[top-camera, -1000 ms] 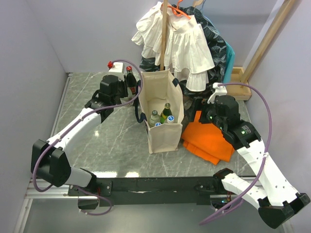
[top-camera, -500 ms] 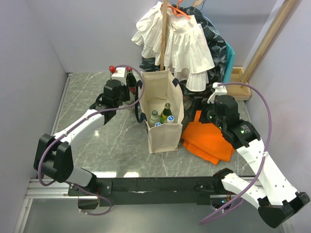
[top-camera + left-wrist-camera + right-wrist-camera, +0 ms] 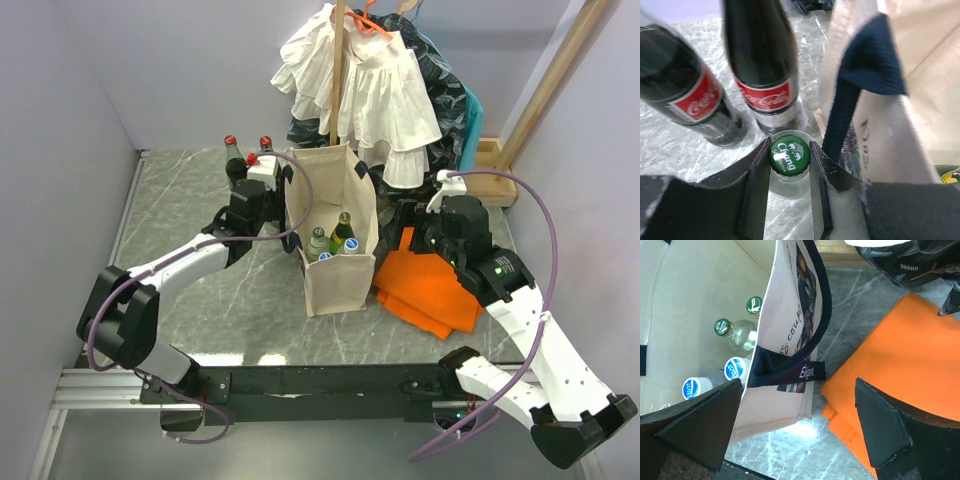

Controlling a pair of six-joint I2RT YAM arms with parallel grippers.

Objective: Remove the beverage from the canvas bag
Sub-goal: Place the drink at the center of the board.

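The cream canvas bag (image 3: 335, 190) with navy straps stands upright mid-table. Inside it I see a clear bottle with a green cap (image 3: 722, 327), a dark green-capped bottle (image 3: 754, 305) and two blue-capped bottles (image 3: 735, 368). My left gripper (image 3: 789, 161) is just left of the bag (image 3: 920, 75), shut on the green Chang cap of a clear bottle (image 3: 789, 155) that stands outside the bag over the marble. In the top view this gripper (image 3: 258, 178) hides that bottle. My right gripper (image 3: 800, 430) is wide open and empty to the right of the bag.
Two Coca-Cola bottles (image 3: 760, 65) (image 3: 685, 95) stand just beyond my left gripper; their red caps show in the top view (image 3: 231, 141). A folded orange cloth (image 3: 435, 285) lies right of the bag. Hanging white clothes (image 3: 370, 90) and dark bags crowd the back.
My left gripper has moved right and nearer, from beside the cola bottles to the bag's left side; both red caps now show behind it. The right arm has not moved.
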